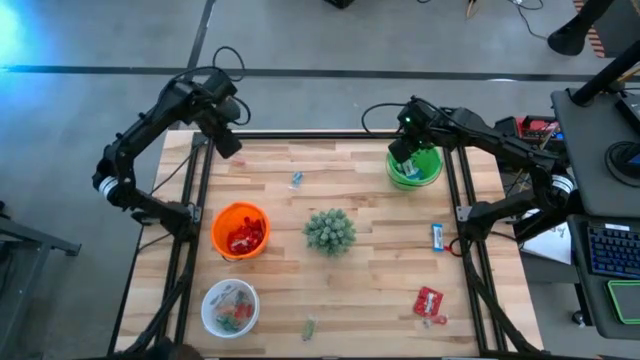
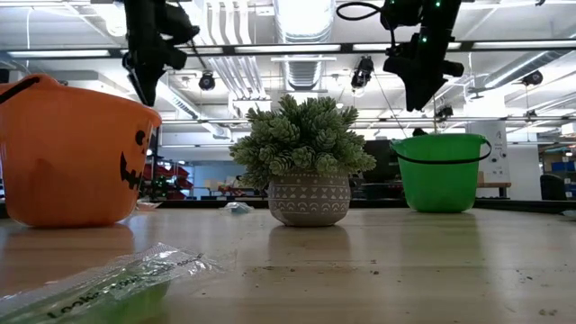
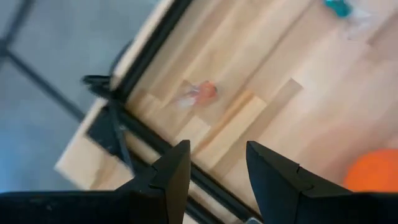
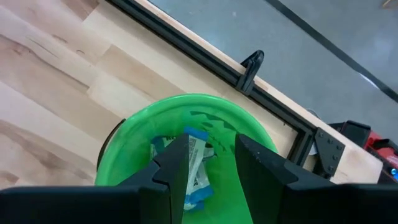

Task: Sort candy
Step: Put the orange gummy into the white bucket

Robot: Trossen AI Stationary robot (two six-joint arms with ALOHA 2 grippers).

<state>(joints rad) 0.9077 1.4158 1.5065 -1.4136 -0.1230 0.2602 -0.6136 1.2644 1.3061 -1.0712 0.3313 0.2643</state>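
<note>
Right gripper [image 1: 404, 152] hangs over the green bucket [image 1: 428, 172] at the table's far right; in the wrist view its fingers [image 4: 174, 163] stand a narrow gap apart w/ nothing pinched between them, and a blue-and-white wrapped bar [image 4: 196, 163] lies down inside the bucket below, seen through the gap. Left gripper [image 1: 229, 143] is up over the far left corner of the table [image 1: 380, 300], fingers [image 3: 177, 171] parted a bit wider, empty, w/ bare wood under them; a small red-orange sweet [image 3: 204, 92] lies on the boards past the fingertips, near the black frame rail. Rest of the candy: a pale blue piece [image 1: 296, 180] on the far-middle boards, a blue-and-white bar [image 1: 437, 236] near the right edge, a red packet [image 1: 429, 303] at near right w/ a small bit just beside it, a tiny greenish piece [image 1: 309, 328] near the front edge. Orange bucket [image 1: 240, 231] at left holds red sweets; white bowl [image 1: 229, 307] at near left holds green and red bits. Spiky green plant [image 1: 330, 231] in its pot sits mid-table, well apart from both grippers. Low view: both arms up high, a clear green wrapper [image 2: 108, 283] lies close to the lens.
</note>
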